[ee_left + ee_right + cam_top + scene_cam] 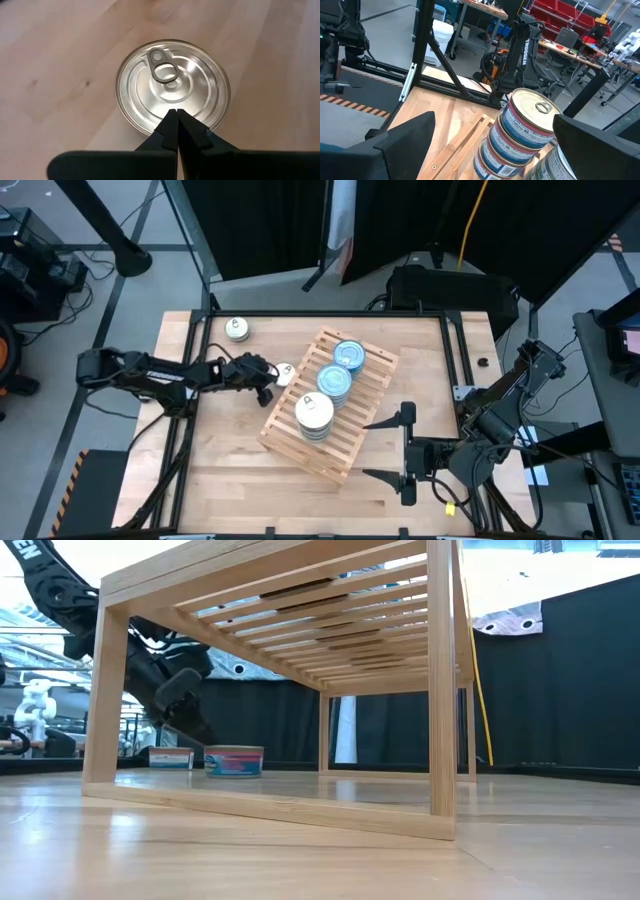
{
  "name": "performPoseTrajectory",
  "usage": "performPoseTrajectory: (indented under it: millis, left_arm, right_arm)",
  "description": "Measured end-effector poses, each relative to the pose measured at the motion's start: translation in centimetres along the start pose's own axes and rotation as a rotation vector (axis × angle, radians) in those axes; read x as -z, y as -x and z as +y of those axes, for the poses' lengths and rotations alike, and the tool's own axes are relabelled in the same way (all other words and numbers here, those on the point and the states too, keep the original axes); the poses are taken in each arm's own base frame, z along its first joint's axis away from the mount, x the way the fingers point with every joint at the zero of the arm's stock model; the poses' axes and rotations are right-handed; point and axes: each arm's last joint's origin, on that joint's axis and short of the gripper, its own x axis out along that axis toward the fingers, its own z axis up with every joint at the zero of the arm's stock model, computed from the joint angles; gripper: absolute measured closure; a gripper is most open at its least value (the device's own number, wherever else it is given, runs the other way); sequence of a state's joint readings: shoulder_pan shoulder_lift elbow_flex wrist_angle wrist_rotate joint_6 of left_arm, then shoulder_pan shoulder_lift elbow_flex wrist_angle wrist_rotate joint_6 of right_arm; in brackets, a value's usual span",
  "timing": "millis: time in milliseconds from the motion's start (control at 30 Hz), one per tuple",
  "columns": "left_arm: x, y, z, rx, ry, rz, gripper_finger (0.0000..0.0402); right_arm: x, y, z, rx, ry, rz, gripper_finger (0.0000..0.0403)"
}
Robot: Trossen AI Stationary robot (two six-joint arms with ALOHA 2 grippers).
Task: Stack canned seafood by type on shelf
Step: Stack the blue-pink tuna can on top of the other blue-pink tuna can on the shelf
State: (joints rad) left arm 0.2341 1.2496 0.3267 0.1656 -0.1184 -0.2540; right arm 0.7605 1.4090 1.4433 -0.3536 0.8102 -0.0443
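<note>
left tool (268,380) shut, arm stretched across; right tool (405,447) spread wide, arm folded.

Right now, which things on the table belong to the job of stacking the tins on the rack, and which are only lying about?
Belonging to the job:
- slatted wooden rack
- blue-topped tin stacks
- silver-topped tin stack
- pull-tab tin beneath the shut left claw
- loose tin at the far left corner
- open right claw

Lying about:
- yellow cable beyond the table
</note>
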Motion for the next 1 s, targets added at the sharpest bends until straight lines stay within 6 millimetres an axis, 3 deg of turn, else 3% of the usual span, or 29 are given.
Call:
performPoseTrajectory:
  millis: [600, 800, 1000]
  left_arm:
    - [1.1, 2.5, -2.7, -0.106, -0.056, 0.018, 0.04]
    - [0.6, 2.9, -3.8, -0.095, -0.091, -0.036, 0.04]
    - [0.6, 3.3, -4.0, -0.126, -0.082, 0.048, 0.04]
  right_arm:
    - [0.2, 0.0, 0.0, -0.002, 0.01, 0.016, 0.0007]
    - [0.2, 0.0, 0.0, -0.001, 0.006, 0.016, 0.0007]
    - [0.2, 0.0, 0.0, -0.001, 0.007, 0.016, 0.0007]
